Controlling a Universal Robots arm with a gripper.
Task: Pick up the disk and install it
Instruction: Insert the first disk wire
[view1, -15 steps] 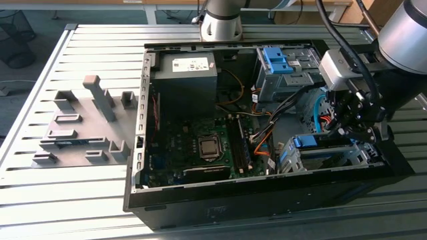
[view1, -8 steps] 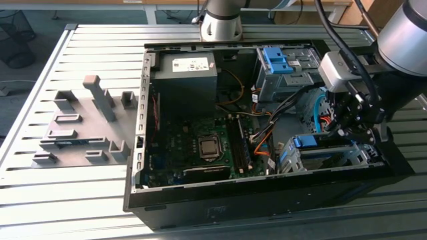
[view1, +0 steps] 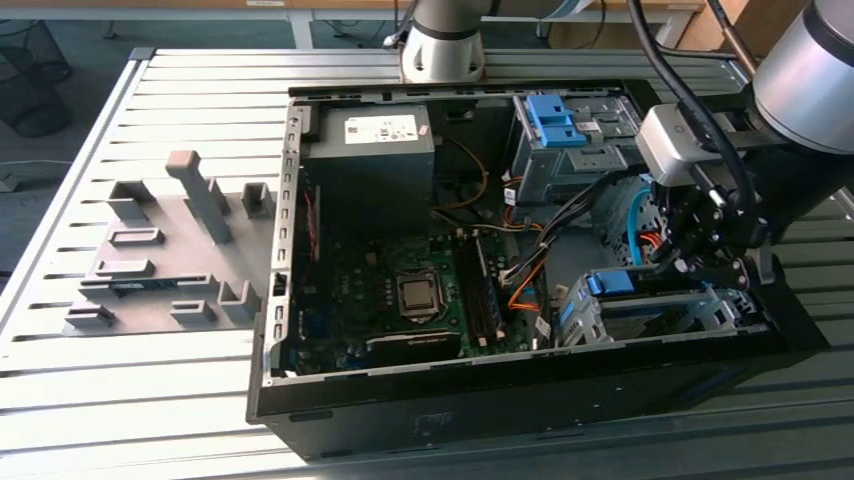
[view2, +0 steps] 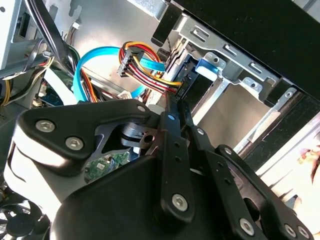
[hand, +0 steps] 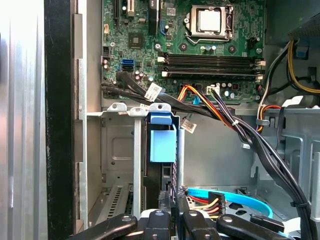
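Worktop (view1: 160, 400) of grey slats carries the open computer case (view1: 400, 420), with the motherboard (view1: 400, 300) well off to the exterior view's left of the claw (view1: 714, 262); claw fingers stand together, clamped on the disk (hand: 162, 145), which sits upright in the drive cage (view1: 667, 315) just beneath the claw
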